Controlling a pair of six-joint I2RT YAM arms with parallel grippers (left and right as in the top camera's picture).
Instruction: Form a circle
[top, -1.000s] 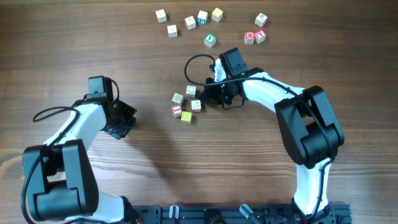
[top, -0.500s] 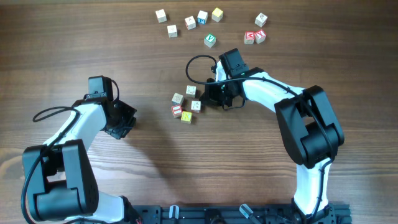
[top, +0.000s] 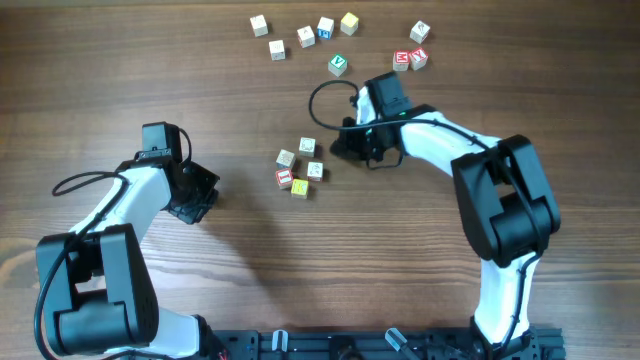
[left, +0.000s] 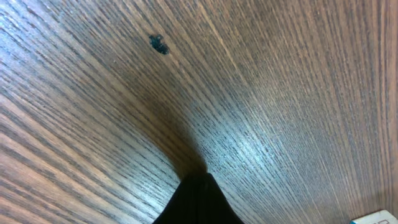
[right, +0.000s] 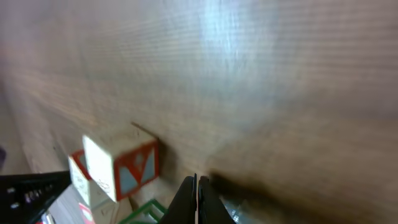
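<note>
On the wooden table (top: 200, 60), the right gripper (top: 340, 148) has its jaws pressed together, grasping nothing, low over bare wood. The circle (top: 315, 170) of five letter cubes lies just beyond those jaws, apart from them. The left gripper (top: 203, 200), likewise clenched and empty, sits well apart from the circle.

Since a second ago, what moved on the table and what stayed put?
The right gripper, shut and empty, pulled away from the ring of five cubes, sliding toward the scattered cubes on the far side. It grabbed nothing and let go of nothing. The five cubes stayed where they were, and the left gripper stayed shut in its place.
</note>
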